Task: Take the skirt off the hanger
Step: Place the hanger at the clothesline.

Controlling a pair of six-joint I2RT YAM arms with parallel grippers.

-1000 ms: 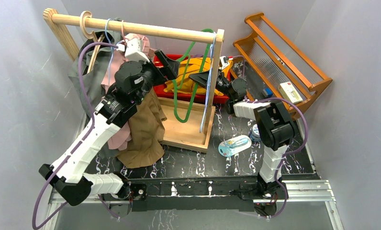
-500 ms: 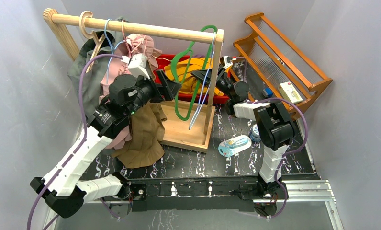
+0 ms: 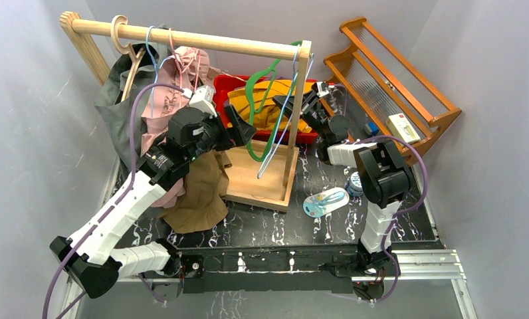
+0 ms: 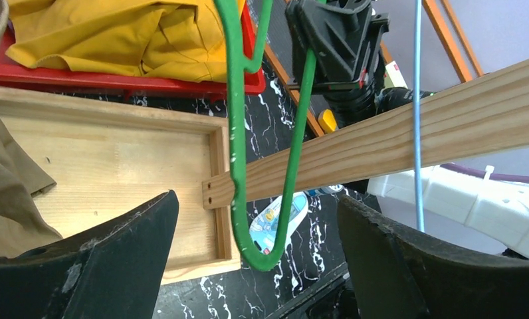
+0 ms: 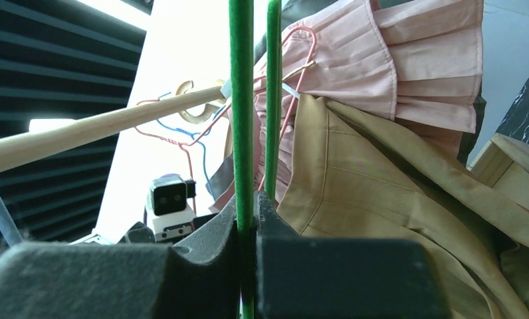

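Two pincers flank one bare green hanger [image 4: 230, 100]. The right pincer [image 5: 248, 226] is clenched on the hanger's wire. The left pincer [image 4: 255, 229] is released, its two fingers spread wide and grasping nothing. One yellow skirt [image 4: 115, 33] lies crumpled in one red bin [image 4: 115, 85], off the hanger.
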